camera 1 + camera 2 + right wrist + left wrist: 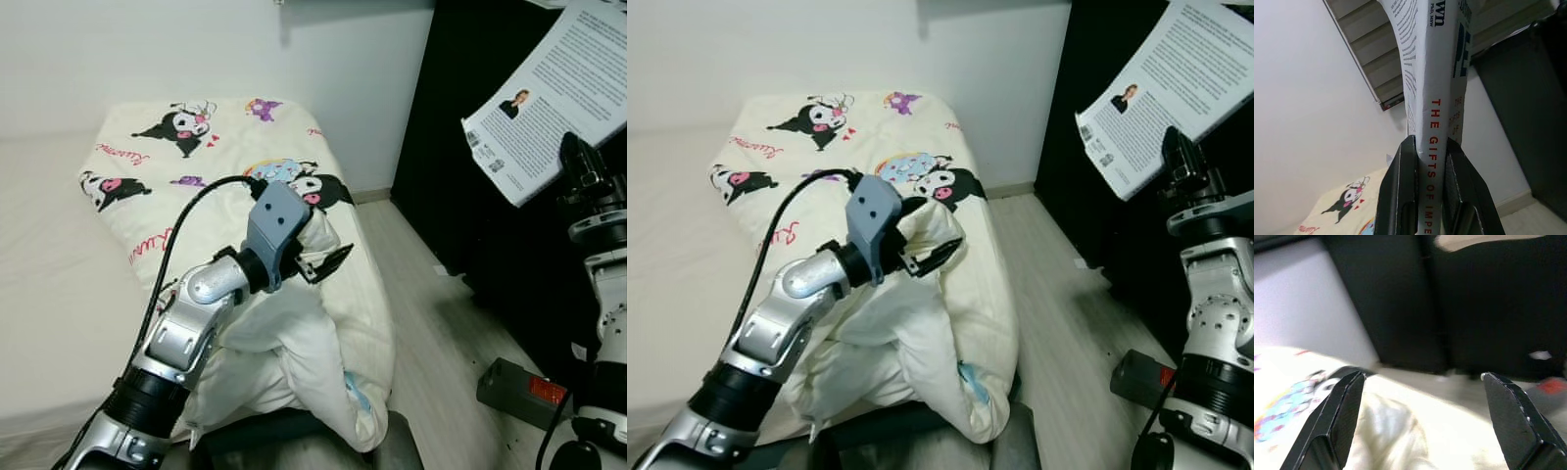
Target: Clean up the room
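Observation:
A cream blanket (196, 147) printed with cartoon characters lies over the bed, its near end bunched into a white heap (294, 352) at the bed's corner. My left gripper (331, 260) hovers open just over the top of that heap; in the left wrist view its fingertips (1354, 382) stand wide apart with nothing between them. My right gripper (580, 157) is raised at the far right, shut on the spine of a white book (554, 83). The right wrist view shows the fingers (1400, 196) clamping the book (1425, 58) from both sides.
A black wardrobe (460, 196) stands right of the bed. Between them runs a strip of light wood floor (441, 333), with a dark grey box bearing a red label (519, 392) lying on it. The white mattress (49, 274) stretches left.

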